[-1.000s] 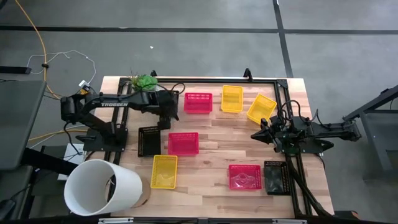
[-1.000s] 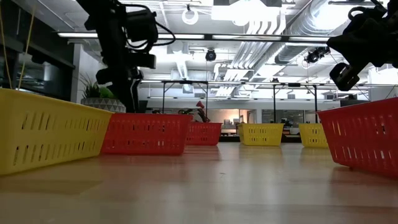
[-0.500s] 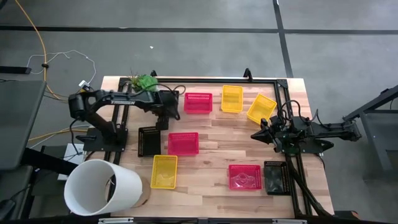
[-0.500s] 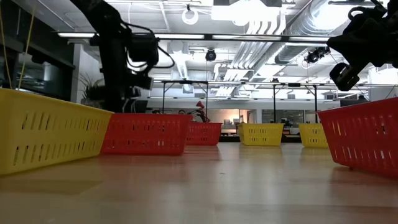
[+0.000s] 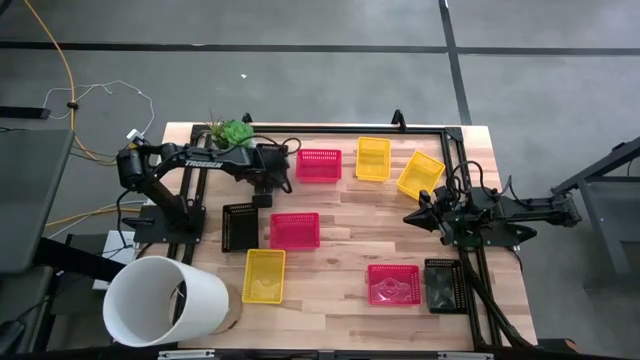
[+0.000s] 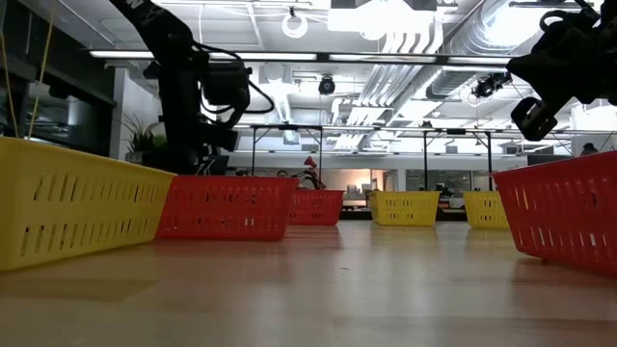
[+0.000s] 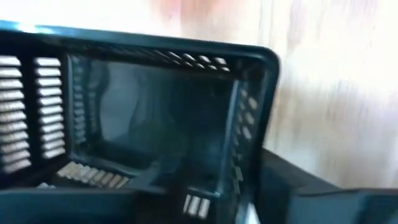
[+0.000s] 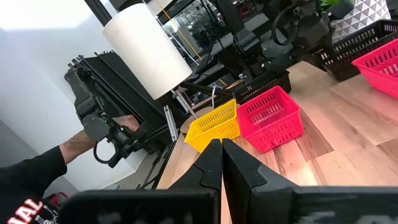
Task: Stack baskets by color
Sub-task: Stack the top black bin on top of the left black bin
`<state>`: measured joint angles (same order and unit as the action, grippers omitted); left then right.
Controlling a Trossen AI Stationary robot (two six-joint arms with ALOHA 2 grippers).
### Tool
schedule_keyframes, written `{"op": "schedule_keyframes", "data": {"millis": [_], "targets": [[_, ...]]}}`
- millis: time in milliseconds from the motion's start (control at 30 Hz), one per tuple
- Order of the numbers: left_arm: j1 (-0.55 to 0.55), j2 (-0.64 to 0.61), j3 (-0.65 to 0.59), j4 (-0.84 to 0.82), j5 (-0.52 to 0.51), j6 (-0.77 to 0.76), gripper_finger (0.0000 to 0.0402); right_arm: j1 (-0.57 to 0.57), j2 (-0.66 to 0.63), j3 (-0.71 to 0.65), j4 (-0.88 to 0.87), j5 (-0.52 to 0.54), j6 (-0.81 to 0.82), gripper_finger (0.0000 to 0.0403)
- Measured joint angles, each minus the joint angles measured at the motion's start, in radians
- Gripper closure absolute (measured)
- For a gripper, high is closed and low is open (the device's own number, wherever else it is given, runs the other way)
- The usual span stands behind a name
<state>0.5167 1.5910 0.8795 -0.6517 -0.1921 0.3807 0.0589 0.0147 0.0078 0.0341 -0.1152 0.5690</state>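
Note:
Several small latticed baskets lie on the wooden table. A black basket (image 5: pixel 240 226) sits at the left, with a pink one (image 5: pixel 295 230) beside it and a yellow one (image 5: pixel 264 275) nearer. More sit farther off: pink (image 5: pixel 319 165), yellow (image 5: pixel 373 158), yellow (image 5: pixel 420 173). Near right are a pink basket (image 5: pixel 392 283) and a black one (image 5: pixel 443 285). My left gripper (image 5: pixel 262 192) points steeply down over the far right corner (image 7: pixel 261 62) of the left black basket. My right gripper (image 5: pixel 418 216) hovers shut at the right, touching nothing.
A large white bucket (image 5: pixel 160 300) lies at the near left corner. A potted green plant (image 5: pixel 232 130) stands at the far left. A black frame (image 5: pixel 440 130) runs along the far and right sides. Beyond the table, a person's hand (image 8: pixel 93 143) holds a handle.
My left gripper has come down and a little toward the near edge, onto the far end of the left black basket, tipping steeper as it went. No basket has moved.

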Motion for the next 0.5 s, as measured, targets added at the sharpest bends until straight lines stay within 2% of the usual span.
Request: {"op": "schedule_keyframes", "data": {"millis": [67,133,267,500], "targets": [[0.000,0.000,0.000,-0.011,0.000,-0.007,0.0359,0.000,0.000,0.000,0.000,0.000,0.000,0.0402],[-0.002,-0.006,0.000,-0.024,0.000,-0.027,0.0389,0.000,0.000,0.000,0.000,0.000,0.000,0.0402],[-0.029,-0.055,0.002,-0.084,-0.001,-0.052,0.0390,0.000,0.000,0.000,0.000,0.000,0.000,0.0402],[-0.134,-0.238,0.047,-0.282,0.008,-0.145,0.0400,0.000,0.000,0.000,0.000,0.000,0.000,0.0402]]}}
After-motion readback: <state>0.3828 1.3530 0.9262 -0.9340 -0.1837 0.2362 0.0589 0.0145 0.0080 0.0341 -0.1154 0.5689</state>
